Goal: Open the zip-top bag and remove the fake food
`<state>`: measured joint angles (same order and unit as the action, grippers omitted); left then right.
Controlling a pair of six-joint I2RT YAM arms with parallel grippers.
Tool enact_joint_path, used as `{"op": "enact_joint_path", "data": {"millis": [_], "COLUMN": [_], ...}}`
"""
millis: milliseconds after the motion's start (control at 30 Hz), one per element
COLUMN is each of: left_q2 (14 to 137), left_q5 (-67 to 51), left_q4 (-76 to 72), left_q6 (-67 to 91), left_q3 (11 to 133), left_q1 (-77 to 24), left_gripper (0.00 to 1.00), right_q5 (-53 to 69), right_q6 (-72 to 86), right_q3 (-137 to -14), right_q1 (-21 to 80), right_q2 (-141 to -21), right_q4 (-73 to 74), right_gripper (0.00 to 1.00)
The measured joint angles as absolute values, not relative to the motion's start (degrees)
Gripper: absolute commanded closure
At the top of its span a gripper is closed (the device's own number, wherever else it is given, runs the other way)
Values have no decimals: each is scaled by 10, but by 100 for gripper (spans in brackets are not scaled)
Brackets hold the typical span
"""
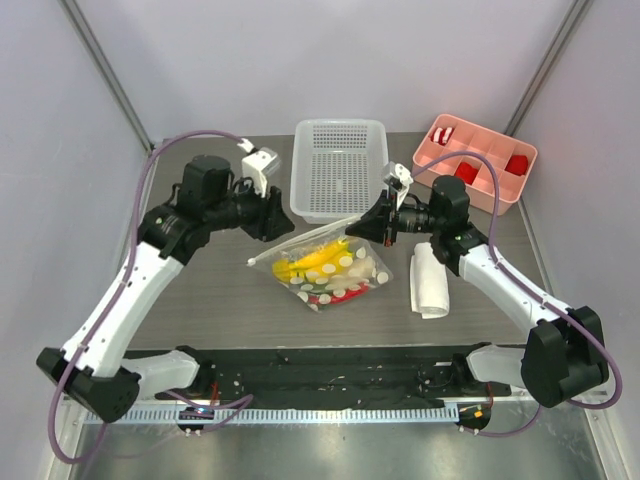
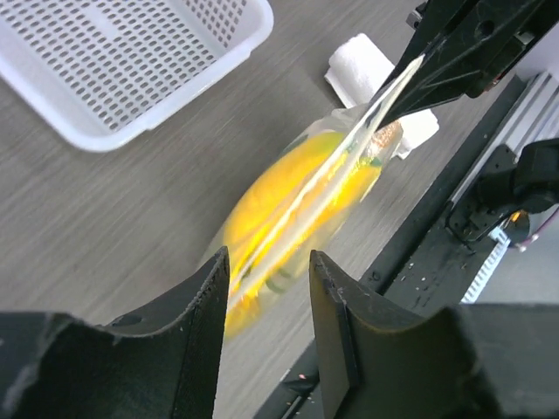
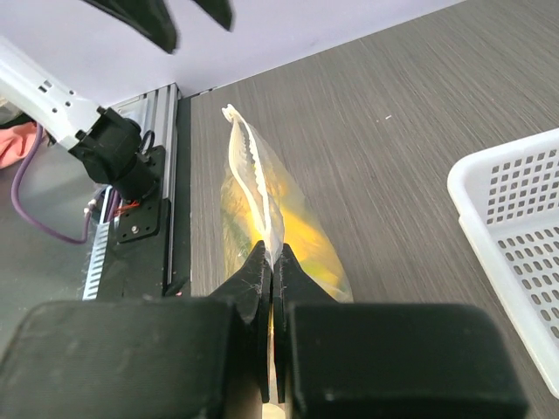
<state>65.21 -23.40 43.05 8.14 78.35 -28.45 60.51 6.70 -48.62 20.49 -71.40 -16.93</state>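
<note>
I am pinching the zip-top bag (image 1: pixel 335 268) with my right claw (image 1: pixel 372 224). Its two fingers are pressing flat together on the zip strip at the bag's 1 o'clock corner. From my right wrist the strip is running away from the fingertips as a pale wavy ribbon, ending in a loose tip at the far end. The body of the bag is hanging below it above the worktop (image 1: pixel 220 300).

My left claw (image 1: pixel 275 222) is hovering at about 10 o'clock of the bag. It is standing partly open and gripping nothing. Through my left wrist camera I am seeing the raised strip in the gap between its fingers, without touching either one.

The bag is hanging above the middle of the worktop with the fake food (image 1: pixel 318 262) inside it. A yellow banana bunch is showing through the dotted plastic, with red and green pieces lying under it toward 6 o'clock.

A white mesh basket (image 1: pixel 340 175) is sitting at 12 o'clock of the bag. A rolled white cloth (image 1: pixel 430 280) is lying at 3 o'clock, under my right forearm. A pink tray (image 1: pixel 432 160) holding red blocks (image 1: pixel 516 164) is sitting at about 2 o'clock, in the far right corner.
</note>
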Motion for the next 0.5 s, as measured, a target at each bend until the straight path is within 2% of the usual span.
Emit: {"op": "enact_joint_path", "data": {"millis": [200,500], "left_q2": [726,737], "left_q5": [-275,-285], "left_q4": [437,430], "left_q6": [12,-6], "left_q3": [807,807], "left_q1": [-312,-326], "left_gripper": [60,62], "right_q5": [615,622], "right_q6": [60,59], "right_q3": [-487,-493], "right_q1": [205,206], "right_q2": [-714,-714], "right_q4": [-166,-162], "right_gripper": [99,99]}}
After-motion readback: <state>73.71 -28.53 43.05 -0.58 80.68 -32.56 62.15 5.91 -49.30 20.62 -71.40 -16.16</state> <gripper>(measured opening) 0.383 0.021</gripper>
